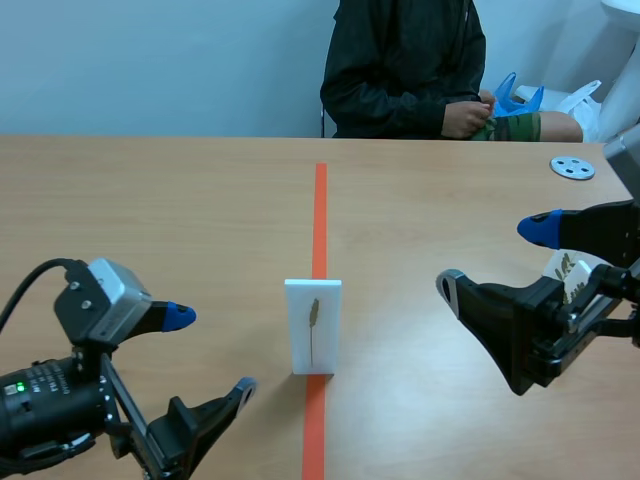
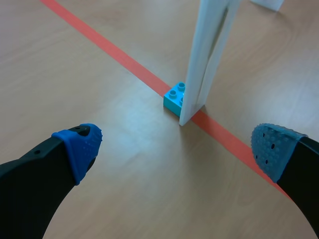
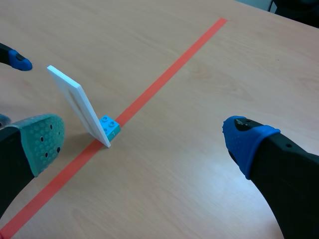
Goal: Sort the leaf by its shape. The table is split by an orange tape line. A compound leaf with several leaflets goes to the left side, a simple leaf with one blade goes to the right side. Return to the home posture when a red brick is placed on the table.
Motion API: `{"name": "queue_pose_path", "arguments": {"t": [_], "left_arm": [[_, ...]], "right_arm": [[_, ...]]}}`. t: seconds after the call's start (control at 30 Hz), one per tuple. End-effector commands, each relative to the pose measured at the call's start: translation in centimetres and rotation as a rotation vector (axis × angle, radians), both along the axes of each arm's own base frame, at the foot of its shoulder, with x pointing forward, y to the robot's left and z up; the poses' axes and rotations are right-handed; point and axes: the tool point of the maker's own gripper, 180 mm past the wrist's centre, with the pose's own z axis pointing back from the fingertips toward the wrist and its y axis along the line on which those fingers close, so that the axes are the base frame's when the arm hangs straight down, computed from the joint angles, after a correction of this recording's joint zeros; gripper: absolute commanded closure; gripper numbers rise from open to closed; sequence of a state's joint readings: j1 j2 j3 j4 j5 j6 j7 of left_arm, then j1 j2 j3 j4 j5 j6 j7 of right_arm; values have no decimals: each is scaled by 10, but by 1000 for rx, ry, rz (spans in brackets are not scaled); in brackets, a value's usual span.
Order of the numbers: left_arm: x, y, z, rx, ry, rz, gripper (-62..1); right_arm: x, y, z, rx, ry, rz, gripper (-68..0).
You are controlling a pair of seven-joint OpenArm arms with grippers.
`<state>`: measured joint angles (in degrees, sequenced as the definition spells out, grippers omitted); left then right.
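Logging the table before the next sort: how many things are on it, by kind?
Leaf cards: 2
Blue bricks: 1
Grey discs: 1
Total: 4

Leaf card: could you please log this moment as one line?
leaf card upright on tape, blue brick behind | left gripper open | right gripper open
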<state>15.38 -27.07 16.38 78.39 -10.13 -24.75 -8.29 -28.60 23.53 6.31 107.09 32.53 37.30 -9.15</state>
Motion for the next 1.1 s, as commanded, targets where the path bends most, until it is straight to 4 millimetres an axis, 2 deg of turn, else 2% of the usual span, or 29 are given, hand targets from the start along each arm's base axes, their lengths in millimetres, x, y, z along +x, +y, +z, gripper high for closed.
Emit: {"name": "queue_pose_path", "arguments": {"t": [0.0, 0.43, 0.67, 0.9, 0.93, 1.07], "left_arm": [[6, -11, 11, -52, -31, -7, -623], [25, -53, -10, -98, -56, -69, -623], [38, -62, -16, -96, -80, -65, -623], [42, -72, -14, -113, -94, -83, -623], [42, -73, -13, -116, -98, -85, -616], [43, -73, -12, -120, -107, -83, -476]], "right_arm": [[5, -6, 7, -3, -27, -9, -679], [5, -6, 7, -4, -27, -11, -679], [5, -6, 7, -4, -27, -11, -679], [5, -6, 7, -4, -27, -12, -679], [5, -6, 7, -4, -27, -12, -679], [5, -6, 7, -4, -27, -12, -679]]}}
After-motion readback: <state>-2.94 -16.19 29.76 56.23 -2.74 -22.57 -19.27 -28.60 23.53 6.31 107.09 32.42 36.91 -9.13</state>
